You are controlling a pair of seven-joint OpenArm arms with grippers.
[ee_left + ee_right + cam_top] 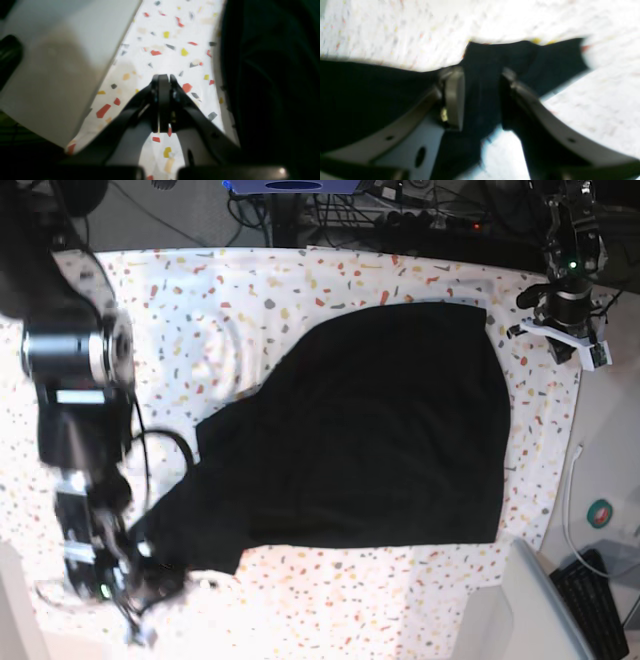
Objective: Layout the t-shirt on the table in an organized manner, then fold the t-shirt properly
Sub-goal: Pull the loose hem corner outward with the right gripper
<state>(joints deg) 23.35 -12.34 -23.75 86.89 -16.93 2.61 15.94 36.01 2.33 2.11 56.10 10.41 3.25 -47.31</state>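
Observation:
The black t-shirt point(390, 430) lies spread on the speckled white table point(200, 310), with one sleeve or corner drawn toward the lower left. My right gripper point(482, 97) is open, and its two fingers are still well above the shirt's fabric point(482, 75). In the base view it point(158, 575) sits at the shirt's lower-left corner. My left gripper point(163, 77) is shut and empty, just over bare table beside the shirt's edge point(270, 75). In the base view it point(530, 297) is at the table's far right corner.
A black keyboard point(602, 600) and a pale board point(530, 600) lie off the table at the bottom right, by a white cable point(570, 480) and a round green item point(600, 513). Cables and equipment run along the top. A pale panel point(62, 62) borders the table in the left wrist view.

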